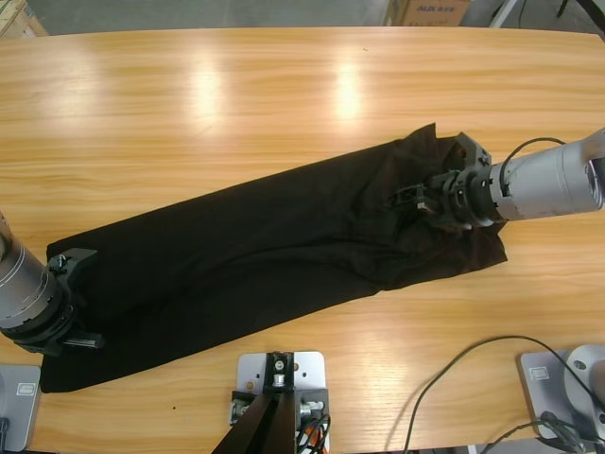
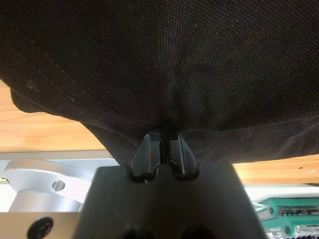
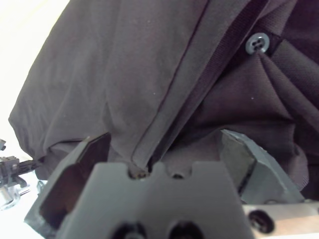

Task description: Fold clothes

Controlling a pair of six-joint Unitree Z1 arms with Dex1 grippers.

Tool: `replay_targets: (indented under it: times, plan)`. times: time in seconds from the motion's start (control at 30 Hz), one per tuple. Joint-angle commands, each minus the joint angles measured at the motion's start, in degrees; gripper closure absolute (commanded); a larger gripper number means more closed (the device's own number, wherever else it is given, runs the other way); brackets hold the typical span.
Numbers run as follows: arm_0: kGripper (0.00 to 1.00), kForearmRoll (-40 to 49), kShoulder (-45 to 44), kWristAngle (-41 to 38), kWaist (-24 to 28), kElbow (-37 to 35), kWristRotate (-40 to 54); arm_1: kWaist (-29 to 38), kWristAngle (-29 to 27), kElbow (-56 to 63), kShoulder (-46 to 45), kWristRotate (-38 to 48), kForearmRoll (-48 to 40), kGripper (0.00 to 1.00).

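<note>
The clothes are one black shirt [image 1: 265, 255] lying as a long, rumpled band slanting from the table's near left to its right side. My left gripper [image 1: 77, 284] sits at the band's lower left end. In the left wrist view the left gripper [image 2: 164, 144] is shut on a pinch of the shirt's hem [image 2: 174, 59], which hangs over it. My right gripper [image 1: 408, 196] rests on the right end. In the right wrist view the right gripper [image 3: 164, 142] stands open, with a fold of the shirt [image 3: 124, 74] running between its spread jaws. A small dark button [image 3: 257, 44] shows beyond them.
The wooden table [image 1: 236, 104] stretches bare behind the shirt. A black cable [image 1: 444, 378] loops over the near right part of the table. A cardboard box [image 1: 430, 11] stands past the far edge.
</note>
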Motion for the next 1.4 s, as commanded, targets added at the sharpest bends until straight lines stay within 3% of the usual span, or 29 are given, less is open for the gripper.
replay_targets:
  times: [0.03,0.3,0.37,0.47,1.27,1.3,1.4]
  plan:
    - [1.000,-0.75,3.21,-0.32,-0.56,-0.15,-0.08,2.27,0.21,-1.28,1.69,0.01,0.16,0.142]
    - [1.000,-0.75,3.29,-0.32,-0.56,-0.15,-0.08,2.27,0.33,-1.18,4.08,-0.10,-2.67,0.145]
    - [1.000,-0.75,3.31,-0.32,-0.56,-0.15,-0.08,2.27,0.72,-1.25,4.04,-0.25,-3.76,0.225]
    - [1.000,-0.75,3.36,-0.32,-0.56,-0.15,-0.08,2.27,0.72,-1.28,3.92,-0.48,-3.73,0.266]
    - [1.000,-0.75,3.47,-0.50,-0.56,-0.24,0.01,1.30,0.31,-0.30,8.19,-0.55,-5.93,0.275]
    - [1.000,-0.75,3.54,-0.50,-0.56,-0.24,0.03,1.30,0.44,-0.30,8.30,-0.83,-6.40,0.300]
    - [1.000,-0.75,3.56,-0.50,-0.56,-0.24,0.01,1.30,0.44,-0.46,7.60,-1.96,-6.95,0.505]
